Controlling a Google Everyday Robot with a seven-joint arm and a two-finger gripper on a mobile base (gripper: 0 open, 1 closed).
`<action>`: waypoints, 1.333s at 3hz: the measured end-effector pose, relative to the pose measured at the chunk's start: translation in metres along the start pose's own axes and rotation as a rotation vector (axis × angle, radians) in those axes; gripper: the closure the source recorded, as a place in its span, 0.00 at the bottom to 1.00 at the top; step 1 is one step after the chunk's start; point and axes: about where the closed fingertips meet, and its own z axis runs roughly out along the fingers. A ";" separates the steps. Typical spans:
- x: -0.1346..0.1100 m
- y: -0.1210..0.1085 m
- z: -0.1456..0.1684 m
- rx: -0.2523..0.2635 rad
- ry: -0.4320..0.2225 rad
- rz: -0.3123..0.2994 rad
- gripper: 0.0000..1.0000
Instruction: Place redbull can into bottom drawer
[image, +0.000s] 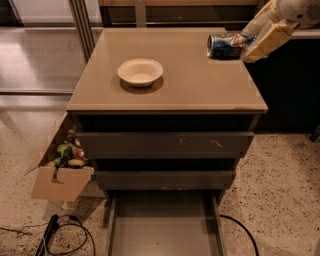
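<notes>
Redbull can (225, 46): on its side, lifted off the desk (200, 87) near its far right corner, gripped at one end by your claw (247, 42), which reaches in from the upper right. Bottom drawer (165, 227): open, low at the front. Bowl (140, 71): on the desk, well left of the can.

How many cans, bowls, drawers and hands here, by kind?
Cans: 1, the redbull can, above the cabinet top
Bowls: 1, the bowl on it
Drawers: 3; the bottom drawer is open
Hands: 1, the hand, upper right, holding the can
Total: 6
</notes>
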 end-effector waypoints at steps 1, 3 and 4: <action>0.008 0.051 -0.029 0.002 -0.069 -0.016 1.00; 0.032 0.161 -0.023 -0.070 -0.159 0.032 1.00; 0.053 0.203 0.034 -0.167 -0.149 0.050 1.00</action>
